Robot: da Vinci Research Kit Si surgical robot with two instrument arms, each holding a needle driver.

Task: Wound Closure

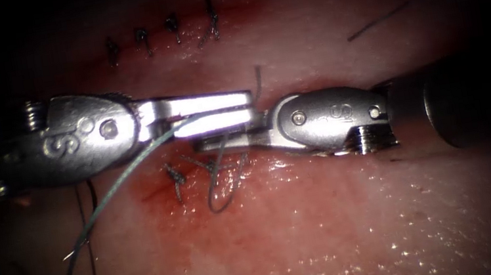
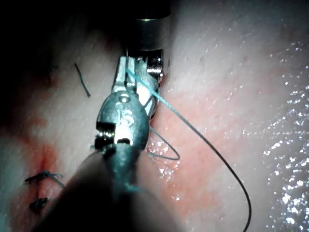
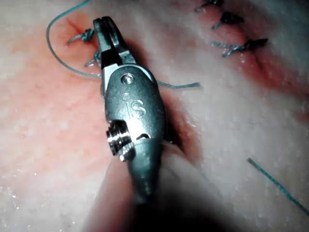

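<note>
My left tool (image 1: 251, 104) comes in from the left with its jaws shut on the green thread (image 1: 126, 177), which runs down and left from them into a long loop. In the left wrist view the thread (image 2: 193, 130) crosses the left tool (image 2: 126, 63) and trails away over the tissue. My right tool (image 1: 199, 144) lies just below it, pointing left, jaws shut; I cannot tell whether thread is held. In the right wrist view its tip (image 3: 104, 23) sits beside a knotted stitch (image 3: 87, 35). Two stitches (image 1: 176, 179) and a thread loop (image 1: 221, 191) lie under the tools.
A row of several finished stitches (image 1: 175, 33) lies farther back on the tissue (image 1: 339, 221). A loose cut end of thread (image 1: 376, 22) rests at the back right. Red fluid (image 1: 152, 196) stains the tissue around the near stitches. A short thread tail (image 1: 258, 79) stands up between the tools.
</note>
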